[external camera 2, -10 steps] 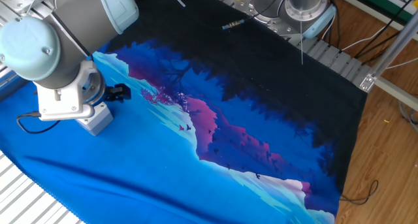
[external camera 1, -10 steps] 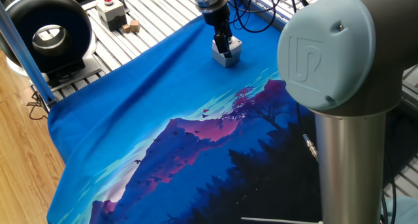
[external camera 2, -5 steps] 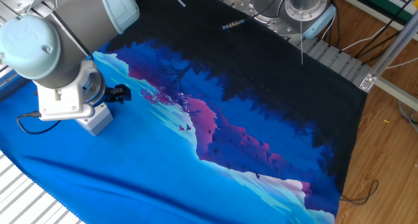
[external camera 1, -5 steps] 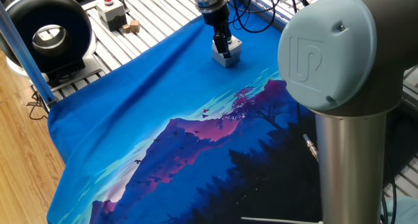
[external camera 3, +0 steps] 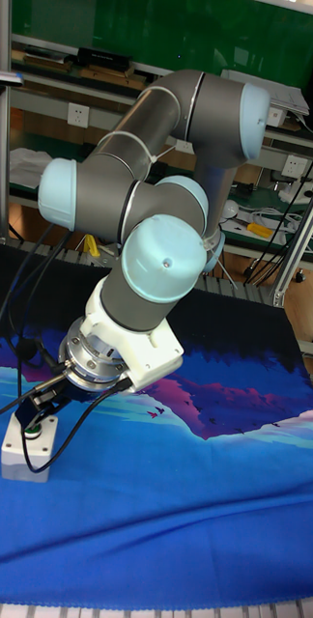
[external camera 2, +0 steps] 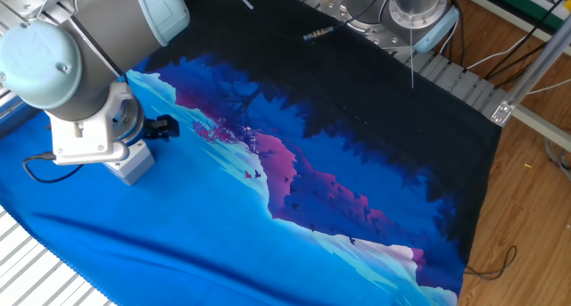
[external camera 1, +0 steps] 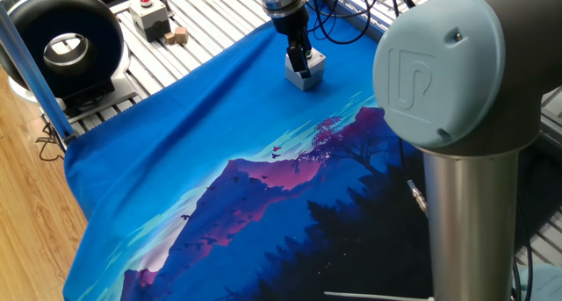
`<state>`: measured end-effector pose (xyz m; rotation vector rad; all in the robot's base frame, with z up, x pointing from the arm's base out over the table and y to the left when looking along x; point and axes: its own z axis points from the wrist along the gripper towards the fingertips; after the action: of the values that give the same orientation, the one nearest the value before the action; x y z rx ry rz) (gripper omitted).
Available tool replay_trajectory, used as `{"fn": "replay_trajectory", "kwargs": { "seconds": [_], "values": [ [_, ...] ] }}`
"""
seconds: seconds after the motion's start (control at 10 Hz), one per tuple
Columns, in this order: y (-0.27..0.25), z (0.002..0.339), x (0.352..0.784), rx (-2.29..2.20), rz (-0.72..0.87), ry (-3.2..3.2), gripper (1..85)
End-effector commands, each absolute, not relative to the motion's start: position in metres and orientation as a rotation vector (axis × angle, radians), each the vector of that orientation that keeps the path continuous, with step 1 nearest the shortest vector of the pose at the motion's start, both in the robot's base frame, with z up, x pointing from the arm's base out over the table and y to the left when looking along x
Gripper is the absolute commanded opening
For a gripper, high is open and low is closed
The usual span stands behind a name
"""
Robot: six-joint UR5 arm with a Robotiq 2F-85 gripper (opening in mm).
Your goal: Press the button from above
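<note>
Button (external camera 3: 33, 432), round, green, silver-ringed, facing straight up atop small light-grey cube box (external camera 3: 26, 446) at far left on smooth blue mountain-print cloth (external camera 3: 176, 483). Directly above, not touching: dark gripper (external camera 3: 42, 413). Finger gap hidden; cannot tell. Further right, glossy grey arm (external camera 3: 156, 183).

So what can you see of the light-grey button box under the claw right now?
The light-grey box is a small cube sitting upright on the blue printed cloth, near its far edge by the slatted table. In the tall view its white top carries the button, green with a silver ring. The claw hovers above its top; the other views mostly hide the button.
</note>
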<state>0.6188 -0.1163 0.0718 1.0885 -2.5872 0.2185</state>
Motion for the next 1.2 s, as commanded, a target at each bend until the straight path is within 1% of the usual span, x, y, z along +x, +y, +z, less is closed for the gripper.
{"fn": "replay_trajectory", "kwargs": {
  "seconds": [0.0,0.3,0.5,0.8,1.1],
  "values": [
    [-0.111,0.072,0.616,1.123,0.174,-2.574,85.0],
    [-0.112,0.07,0.622,1.137,0.192,-2.59,85.0],
    [-0.12,0.07,0.618,1.124,0.22,-2.562,85.0],
    [-0.117,0.051,0.616,1.121,0.209,-2.574,85.0],
    [-0.117,0.053,0.616,1.112,0.211,-2.569,85.0]
  ]
}}
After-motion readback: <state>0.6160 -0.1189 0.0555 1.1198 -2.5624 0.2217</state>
